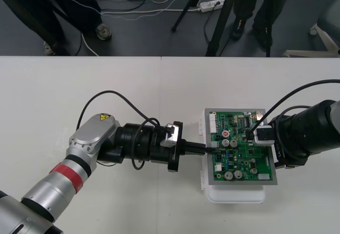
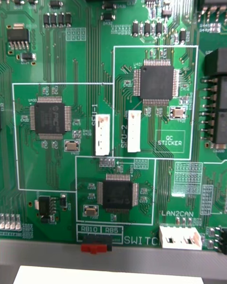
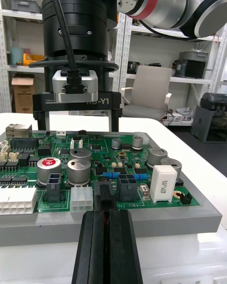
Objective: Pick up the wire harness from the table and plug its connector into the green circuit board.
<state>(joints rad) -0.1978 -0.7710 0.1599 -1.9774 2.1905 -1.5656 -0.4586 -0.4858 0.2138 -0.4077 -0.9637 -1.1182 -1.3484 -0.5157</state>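
pinching the wire harness plug (image 3: 104,191) between its 2 fingers (image 3: 126,251), the left gripper (image 1: 206,149) sat at the left edge of the green circuit board (image 1: 249,166); the right gripper (image 3: 78,124) stood spread at the board's right edge.

Bright, even overhead light washes the table (image 1: 106,96). Left of the green circuit board (image 1: 241,146), shadows under the left arm (image 1: 79,165) are soft and faint. The floor (image 1: 149,32) beyond the board is dimmer. On the board, capacitor tops (image 3: 78,155) catch small glints. At its near edge, the left claw (image 3: 106,208) and pinched plug (image 3: 104,189) merge darkly.
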